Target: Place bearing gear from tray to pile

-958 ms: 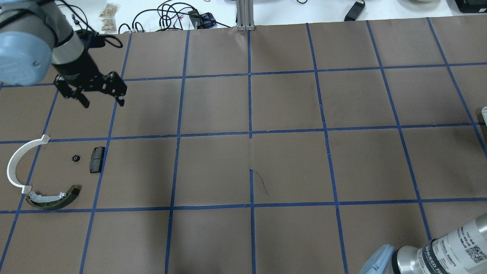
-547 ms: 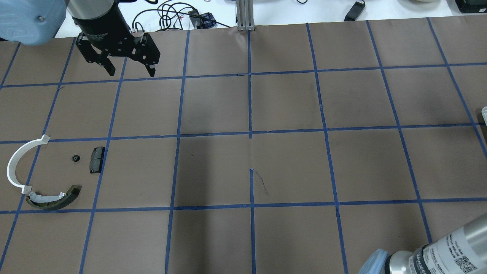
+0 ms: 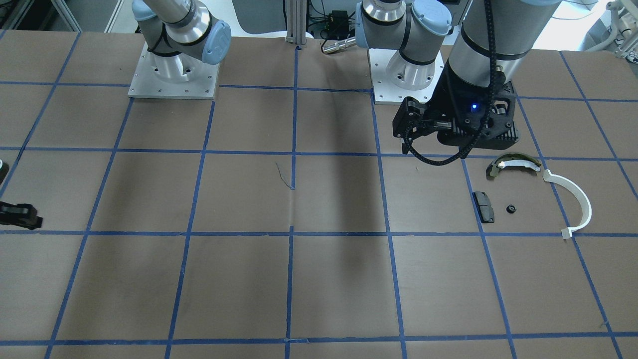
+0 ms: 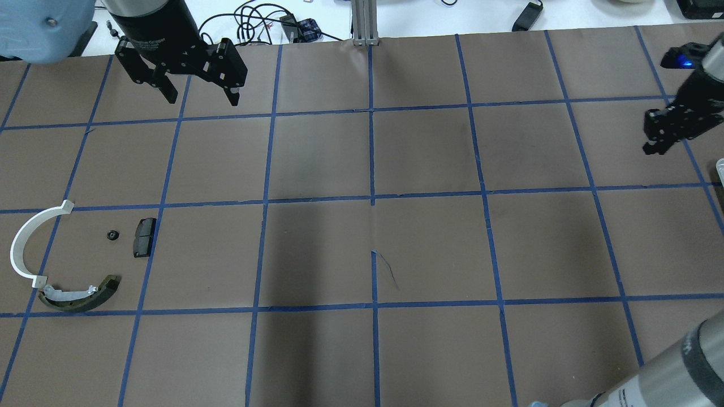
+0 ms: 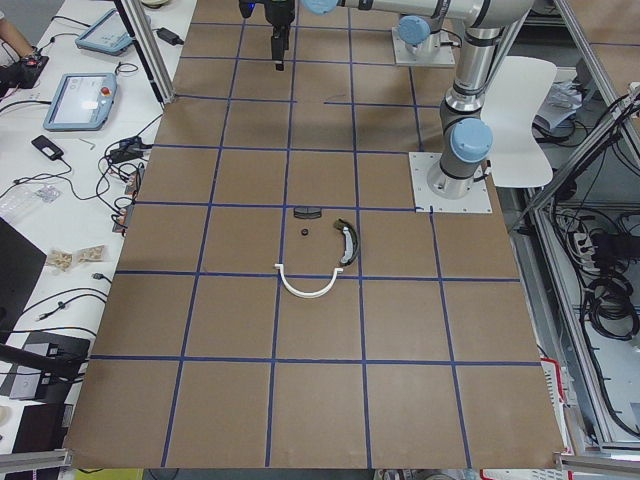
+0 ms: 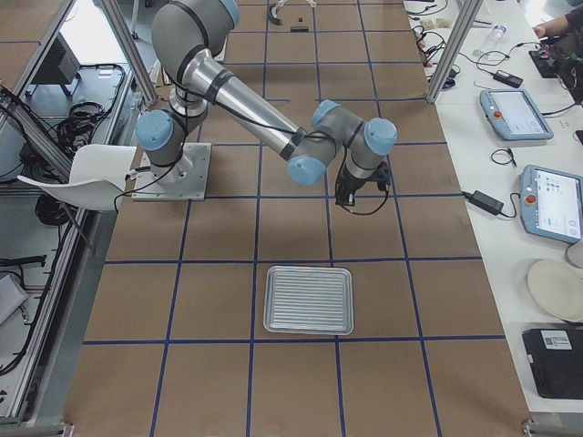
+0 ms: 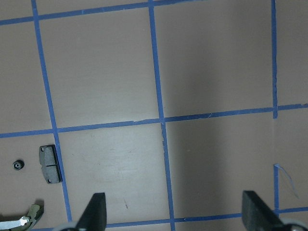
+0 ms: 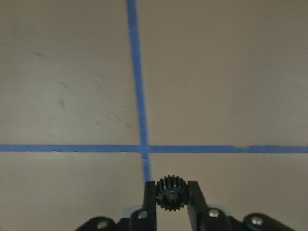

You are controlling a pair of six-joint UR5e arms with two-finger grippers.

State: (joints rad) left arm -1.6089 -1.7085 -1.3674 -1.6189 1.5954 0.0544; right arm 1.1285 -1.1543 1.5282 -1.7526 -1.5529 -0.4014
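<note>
My right gripper (image 4: pixel 656 144) is shut on a small black toothed bearing gear (image 8: pixel 172 192) and holds it above the table near the right edge; it also shows in the front view (image 3: pixel 17 214). The pile lies at the left: a white half-ring arc (image 4: pixel 25 243), an olive-and-white brake shoe (image 4: pixel 79 294), a black pad (image 4: pixel 144 237) and a small black round part (image 4: pixel 112 234). My left gripper (image 4: pixel 201 97) is open and empty, high over the far left of the table, well away from the pile. The left wrist view shows the pad (image 7: pixel 50 165) below.
A ribbed metal tray (image 6: pixel 308 299) lies at the robot's right end of the table, with nothing showing in it; its edge shows in the overhead view (image 4: pixel 721 167). Cables and devices lie beyond the far table edge (image 4: pixel 266 25). Both arm bases (image 3: pixel 172 75) stand at the near side.
My left gripper has moved from beside the pile to the far side and rightward, still open. My right gripper has come into the overhead view at the right edge.
</note>
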